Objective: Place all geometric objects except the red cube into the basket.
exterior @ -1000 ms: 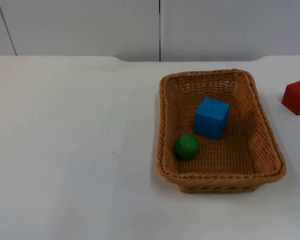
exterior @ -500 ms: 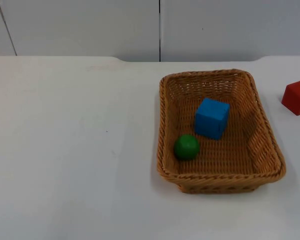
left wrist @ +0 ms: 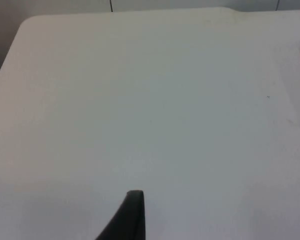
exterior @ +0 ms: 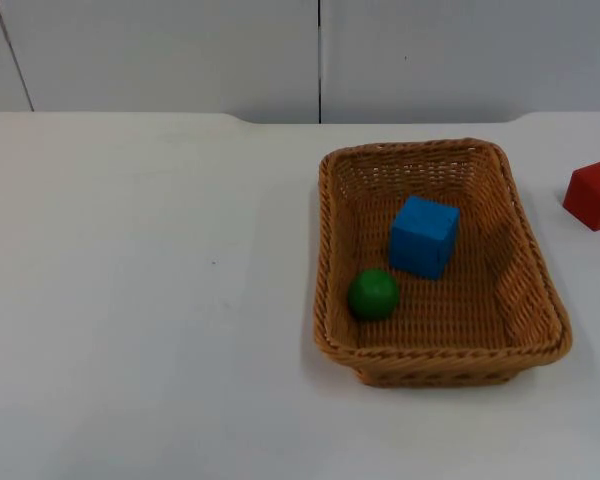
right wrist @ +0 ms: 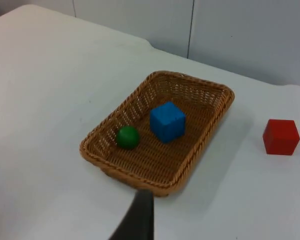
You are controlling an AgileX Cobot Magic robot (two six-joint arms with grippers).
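I saw the blue cube (exterior: pixel 423 236) and green ball (exterior: pixel 373 294) already in the basket (exterior: pixel 529 262), the red cube (exterior: pixel 593 194) apart on the counter (exterior: pixel 140 300). I judged holding off wisest; I couldn't tell either end effector's opening.

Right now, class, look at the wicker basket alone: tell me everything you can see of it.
The basket is a shallow rectangular tray of tan woven wicker with a braided rim and sloping sides. It sits flat and upright on the white table, right of centre, its long side running away from the top camera. Inside rest a blue cube and a green ball, apart from each other. A red cube stands outside it to the right, not touching.
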